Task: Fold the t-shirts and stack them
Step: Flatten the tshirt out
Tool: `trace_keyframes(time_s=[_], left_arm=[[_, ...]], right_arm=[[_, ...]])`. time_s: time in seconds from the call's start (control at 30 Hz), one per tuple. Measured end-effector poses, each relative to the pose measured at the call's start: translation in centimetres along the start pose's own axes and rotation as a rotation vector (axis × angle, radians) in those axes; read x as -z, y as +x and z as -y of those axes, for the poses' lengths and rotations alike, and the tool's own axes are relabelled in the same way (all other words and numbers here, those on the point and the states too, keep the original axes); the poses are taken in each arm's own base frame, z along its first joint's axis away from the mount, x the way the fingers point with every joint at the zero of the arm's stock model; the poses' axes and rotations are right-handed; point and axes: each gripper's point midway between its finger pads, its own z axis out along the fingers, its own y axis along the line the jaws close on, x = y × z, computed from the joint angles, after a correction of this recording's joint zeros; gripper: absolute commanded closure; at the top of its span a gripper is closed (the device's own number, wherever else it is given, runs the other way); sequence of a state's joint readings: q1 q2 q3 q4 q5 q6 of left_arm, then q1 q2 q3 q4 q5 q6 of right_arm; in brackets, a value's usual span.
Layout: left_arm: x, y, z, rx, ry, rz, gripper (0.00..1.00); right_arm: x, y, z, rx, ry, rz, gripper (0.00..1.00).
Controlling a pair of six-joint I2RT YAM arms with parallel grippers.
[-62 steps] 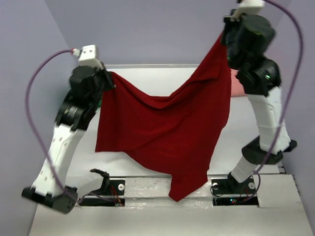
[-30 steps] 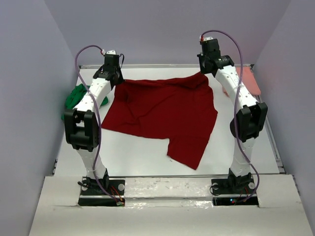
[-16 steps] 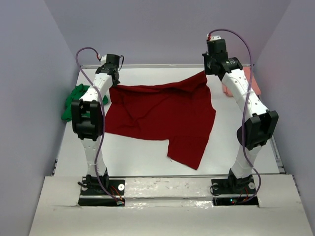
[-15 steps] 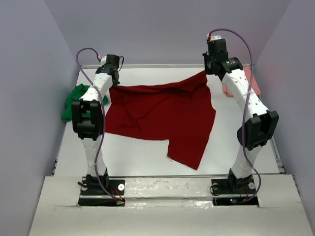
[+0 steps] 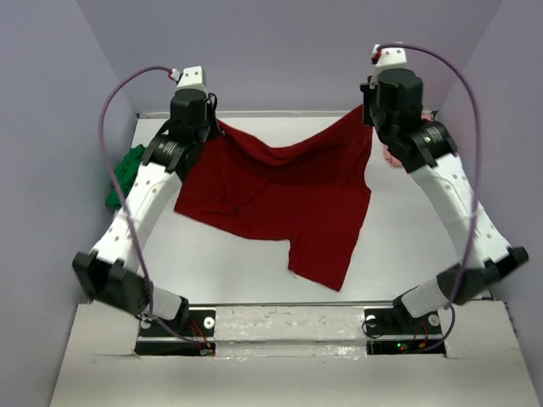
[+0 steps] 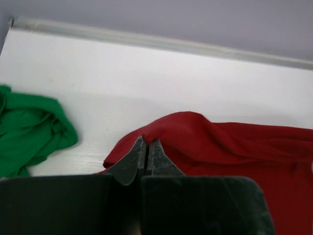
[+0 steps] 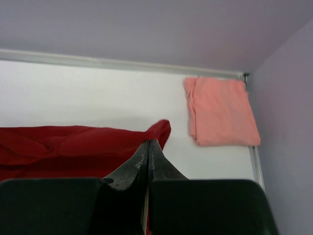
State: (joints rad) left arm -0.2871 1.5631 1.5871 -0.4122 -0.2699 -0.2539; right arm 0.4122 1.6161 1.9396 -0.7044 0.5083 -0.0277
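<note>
The dark red shirt [image 5: 288, 195] is held up along its far hem by both arms. The left fingers [image 6: 132, 164] are pressed together on a fold of the cloth near the far left corner of the worktop [image 5: 424, 246], and the right fingers [image 7: 132, 169] are pinched on another fold near the far right corner. Between the two grips the cloth is seen to sag. The rest of the garment is spread over the middle of the worktop, with one flap reaching toward the near edge.

The green shirt [image 5: 127, 174] is left crumpled against the left edge. The salmon pink shirt [image 7: 220, 110] is laid folded in the far right corner, well apart from the red cloth.

The step in hand is judged to be the spreading of the red shirt flat before any fold is made. For the next move, the two held corners would have to be drawn apart until the sag is taken out. They would then be lowered evenly to the worktop, so that no wrinkles are trapped beneath
</note>
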Motion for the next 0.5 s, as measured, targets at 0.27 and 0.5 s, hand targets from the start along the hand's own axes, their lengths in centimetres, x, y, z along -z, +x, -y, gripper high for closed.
trace_keyframes(time_s=[0.27,0.5], left_arm=[[21.3,-6.9,-0.3,0.107,0.272,0.42,1.0],[28.1,-5.9,-5.1,0.159,0.261,0.514,1.0]], right_arm=[[17.7,-5.3,9.0,-0.185,0.034,0.368,1.0],[23.1,-3.8,13.7,-0.257,0.083,0.406,1.0]])
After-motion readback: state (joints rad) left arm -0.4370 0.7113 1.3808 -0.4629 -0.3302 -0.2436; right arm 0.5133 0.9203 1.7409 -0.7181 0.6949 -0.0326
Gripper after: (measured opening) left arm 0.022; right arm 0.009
